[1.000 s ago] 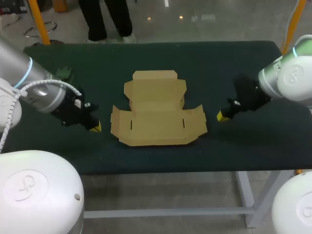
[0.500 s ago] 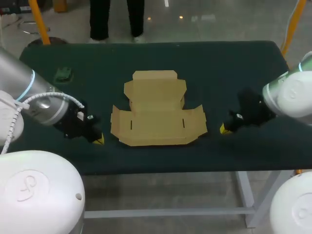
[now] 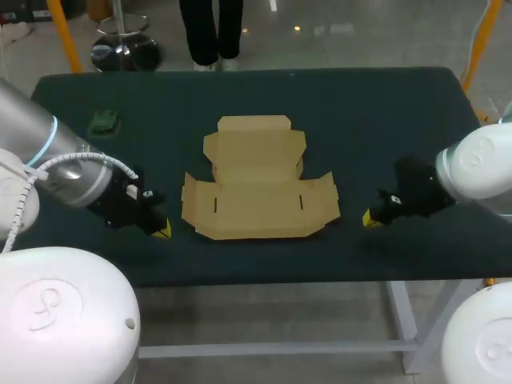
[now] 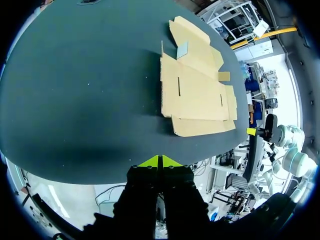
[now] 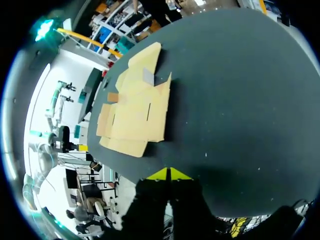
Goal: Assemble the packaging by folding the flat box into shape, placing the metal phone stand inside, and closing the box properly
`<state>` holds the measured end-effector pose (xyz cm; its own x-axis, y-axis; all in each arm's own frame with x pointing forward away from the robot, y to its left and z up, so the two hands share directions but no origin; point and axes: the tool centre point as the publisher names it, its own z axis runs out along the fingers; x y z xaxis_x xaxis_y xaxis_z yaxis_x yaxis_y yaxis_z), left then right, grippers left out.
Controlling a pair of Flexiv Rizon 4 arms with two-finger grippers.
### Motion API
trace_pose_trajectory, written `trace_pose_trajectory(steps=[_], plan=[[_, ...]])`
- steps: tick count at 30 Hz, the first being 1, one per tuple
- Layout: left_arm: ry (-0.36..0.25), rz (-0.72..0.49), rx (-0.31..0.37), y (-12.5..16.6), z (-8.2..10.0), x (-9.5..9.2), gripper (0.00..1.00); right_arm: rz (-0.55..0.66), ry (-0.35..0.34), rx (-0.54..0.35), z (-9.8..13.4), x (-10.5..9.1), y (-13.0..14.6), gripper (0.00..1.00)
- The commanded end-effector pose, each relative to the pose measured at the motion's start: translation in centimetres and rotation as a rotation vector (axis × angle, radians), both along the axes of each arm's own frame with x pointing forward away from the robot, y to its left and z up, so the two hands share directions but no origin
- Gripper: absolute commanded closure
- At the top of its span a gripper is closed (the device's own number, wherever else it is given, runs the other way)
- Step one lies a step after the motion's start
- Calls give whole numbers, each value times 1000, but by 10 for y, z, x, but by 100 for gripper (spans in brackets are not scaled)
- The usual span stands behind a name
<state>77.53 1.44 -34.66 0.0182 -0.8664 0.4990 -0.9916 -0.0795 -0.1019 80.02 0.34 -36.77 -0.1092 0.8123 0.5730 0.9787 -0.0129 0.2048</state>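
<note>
The box point(image 3: 258, 182) lies flat and unfolded mid-table point(image 3: 384, 120), between my grippers. My left gripper point(image 3: 160, 229) sits near its left edge and my right gripper point(image 3: 371, 218) near its right, both apart from it, tips pinched together on nothing. A small green object point(image 3: 103, 122) rests at the far left, well apart.

A long rectangular table point(image 3: 376, 104) with rounded corners is covered in a dark green matte cloth, which lies smooth and hangs a short way over the table's near edge. Below that near edge a pale grey metal crossbar point(image 3: 280, 350) runs along the table's length and meets a slanted pale grey metal leg point(image 3: 406, 320) toward the table's right end. Even light falls on the cloth, leaving only soft shadows.
</note>
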Motion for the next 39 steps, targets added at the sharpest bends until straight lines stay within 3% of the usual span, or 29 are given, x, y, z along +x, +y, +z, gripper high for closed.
trace_pose_trajectory(steps=[1,4,18,39], plan=[[14,-12,10,-4,-3,4,100,3,1,5,1,0,-2,100],[49,-16,23,-12,-12,11,100,-18,21,3,-6,5,3,100],[148,-2,-33,-26,-37,31,100,12,81,44,-27,13,14,100],[181,0,-54,-18,-52,33,100,52,157,83,-40,20,45,100]])
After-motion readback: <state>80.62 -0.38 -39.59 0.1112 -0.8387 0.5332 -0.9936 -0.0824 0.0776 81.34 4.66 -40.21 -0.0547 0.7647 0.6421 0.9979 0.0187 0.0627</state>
